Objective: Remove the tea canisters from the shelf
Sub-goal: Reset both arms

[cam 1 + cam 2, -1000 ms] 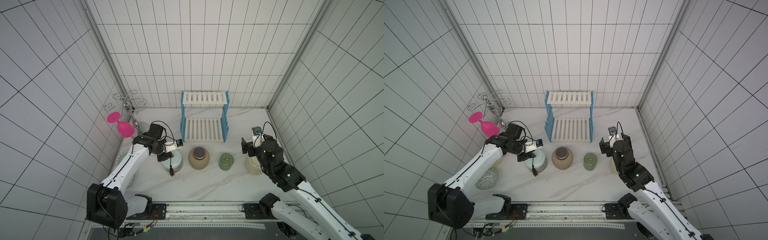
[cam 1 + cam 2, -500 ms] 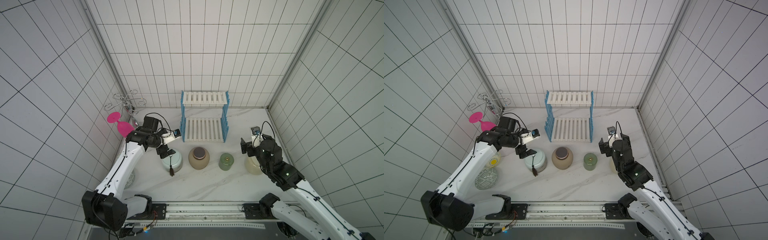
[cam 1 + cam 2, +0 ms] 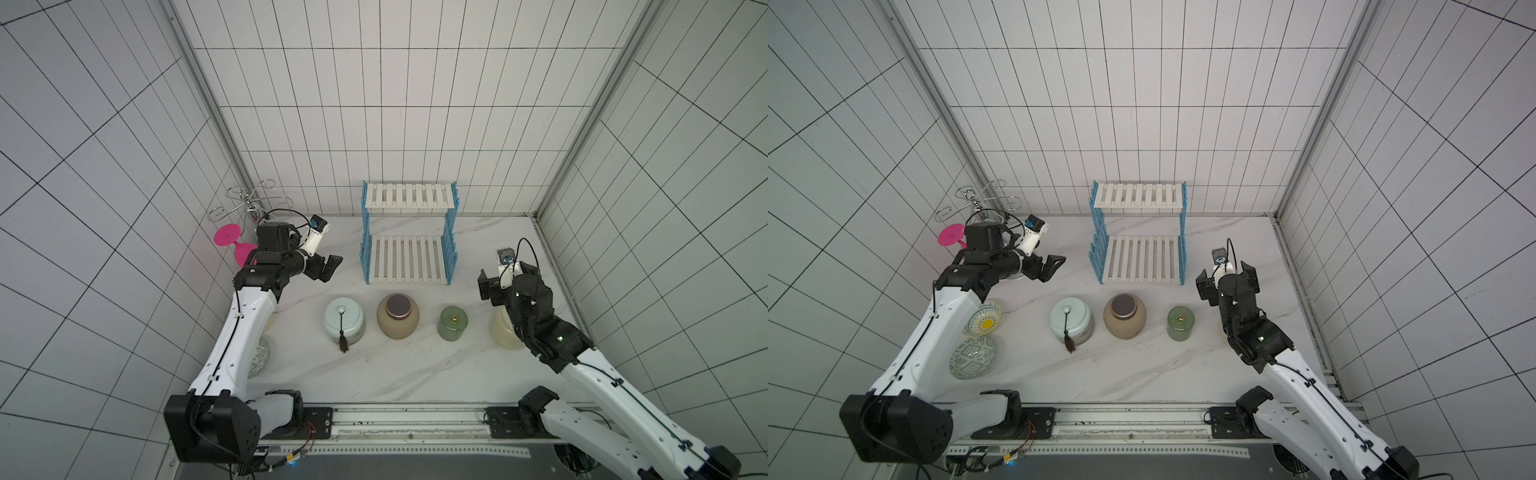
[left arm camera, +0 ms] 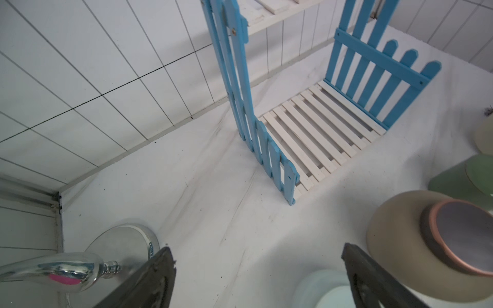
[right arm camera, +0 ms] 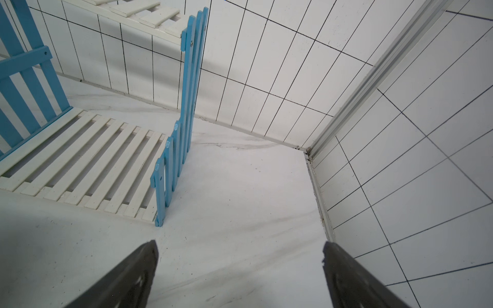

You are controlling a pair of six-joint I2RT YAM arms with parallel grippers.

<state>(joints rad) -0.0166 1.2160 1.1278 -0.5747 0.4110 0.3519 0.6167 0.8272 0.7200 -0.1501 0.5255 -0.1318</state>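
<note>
Ceramic tea canisters [image 3: 397, 316] in a row before the shelf [image 3: 409, 259]; left jaws, right jaws wide apart, empty.

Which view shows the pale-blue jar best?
A top view: both show the pale-blue jar whole, with lid and tassel. The left wrist view catches only part of its lid; the right wrist view, nothing.

Shelf at the back, four jars in a row before it.

Shelf [image 3: 409, 259] stands rear centre on the table [image 3: 374, 374], a little in front of the back wall. Before it, left to right: tassel jar [image 3: 344, 320], flat-lid jar [image 3: 397, 316], small jar [image 3: 452, 323], big jar [image 3: 503, 332], the last partly under the right arm. Stand [image 3: 247, 203] in the back-left corner, glass [image 3: 237, 249] by it. Two bowls left of the tassel jar: rear bowl [image 3: 984, 320], front bowl [image 3: 973, 356]. Left gripper [image 3: 328, 270] between stand and shelf; right gripper [image 3: 507, 278] right of the shelf, behind the big jar.
</note>
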